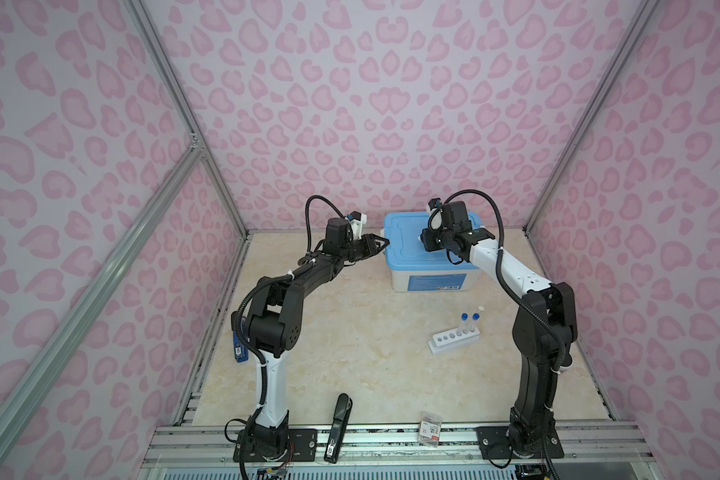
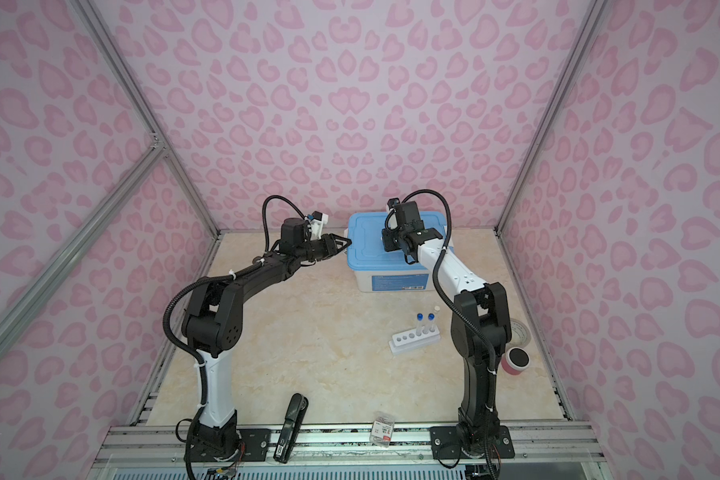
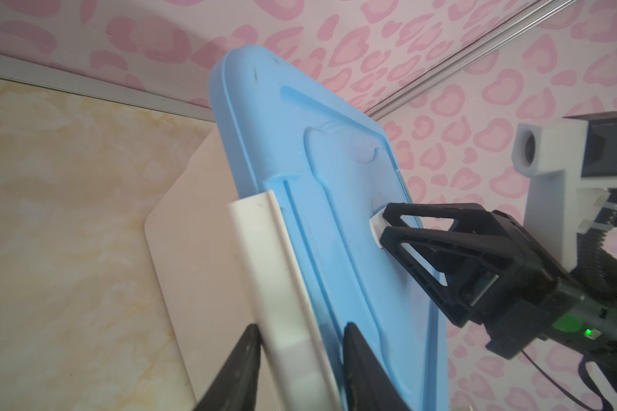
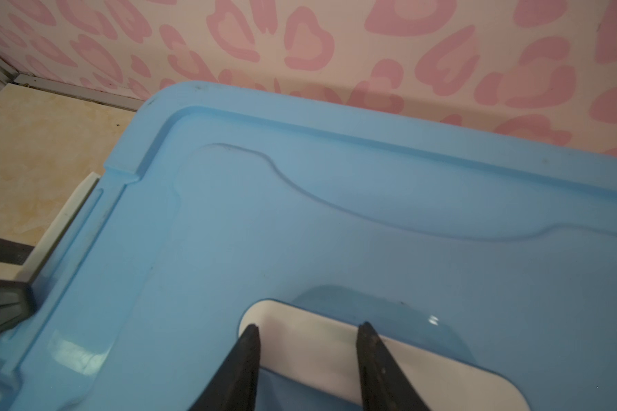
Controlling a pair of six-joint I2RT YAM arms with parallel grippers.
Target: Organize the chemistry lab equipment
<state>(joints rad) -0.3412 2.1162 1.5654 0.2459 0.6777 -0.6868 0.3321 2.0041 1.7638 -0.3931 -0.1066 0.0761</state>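
Pink heart-print walls, pale marble-look tabletop (image 1: 350, 353). In both top views you've got a white box (image 1: 399, 279) w/ a blue lid (image 1: 402, 249) at the back and both arms on it. The left gripper (image 1: 382, 243) is at its left edge, the right gripper (image 1: 424, 242) over the lid. The 6-hole white rack (image 1: 443, 343) stands well apart, nearer the right arm's base. It holds 3 tubes (image 1: 465, 328) upright, 2 blue caps + 1 white, w/ 3 holes empty. A stapler (image 1: 341, 424) and a small packet (image 1: 430, 428) lie at the front edge. Tape rolls (image 2: 516, 360) show in a top view behind the right arm.

Left wrist: your left jaws straddle the white side latch (image 3: 275, 277), 1 outside it, 1 on the lid. Can't tell if they're pinching yet.

Right wrist: your right jaws sit part-closed w/ the white lid handle (image 4: 310, 338) between them. Looks like a grip.

Progress, my read: 3 tubes racked = done, and you're at opening the box. No other lab gear shows on the table, so the rest prob. hangs on the box: unlatch, lift lid, stow or fetch. Contents hidden.
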